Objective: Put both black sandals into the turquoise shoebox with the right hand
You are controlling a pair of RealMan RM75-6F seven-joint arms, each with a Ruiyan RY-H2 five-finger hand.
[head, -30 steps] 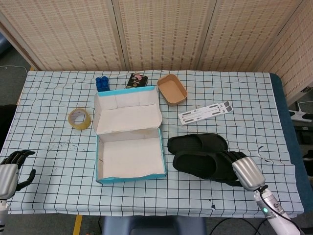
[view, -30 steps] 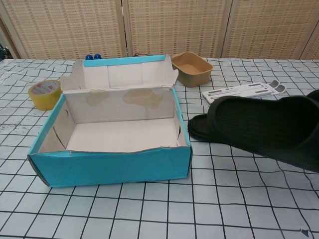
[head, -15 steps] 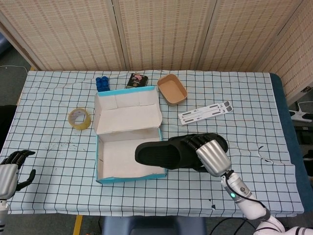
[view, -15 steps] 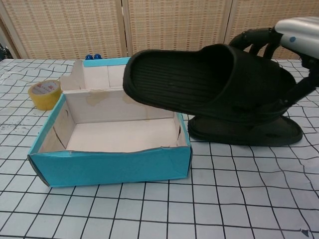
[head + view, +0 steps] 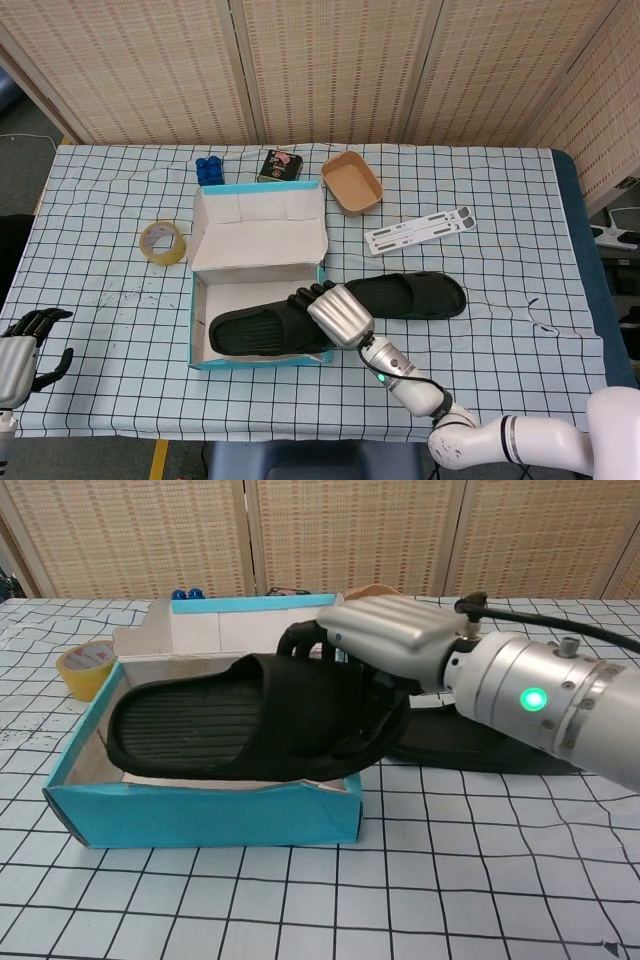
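My right hand [image 5: 338, 313] [image 5: 385, 640] grips a black sandal [image 5: 260, 329] [image 5: 240, 720] by its strap and holds it across the open turquoise shoebox [image 5: 200, 355] [image 5: 200, 815]. The sandal's heel end points left, just above the box. The second black sandal [image 5: 415, 296] [image 5: 480, 750] lies flat on the cloth just right of the box, partly hidden behind my right forearm in the chest view. My left hand [image 5: 22, 345] hangs at the table's near left corner with fingers curled and nothing in them.
A roll of yellow tape [image 5: 162, 243] [image 5: 88, 668] lies left of the box. Behind the box stand a blue object [image 5: 209, 170], a dark packet [image 5: 281, 164] and a brown tray [image 5: 352, 183]. A white strip [image 5: 418, 230] lies to the right.
My right hand carried the sandal left from beside the other sandal and brought it over the box. The box has shifted slightly left. The left hand has not moved.
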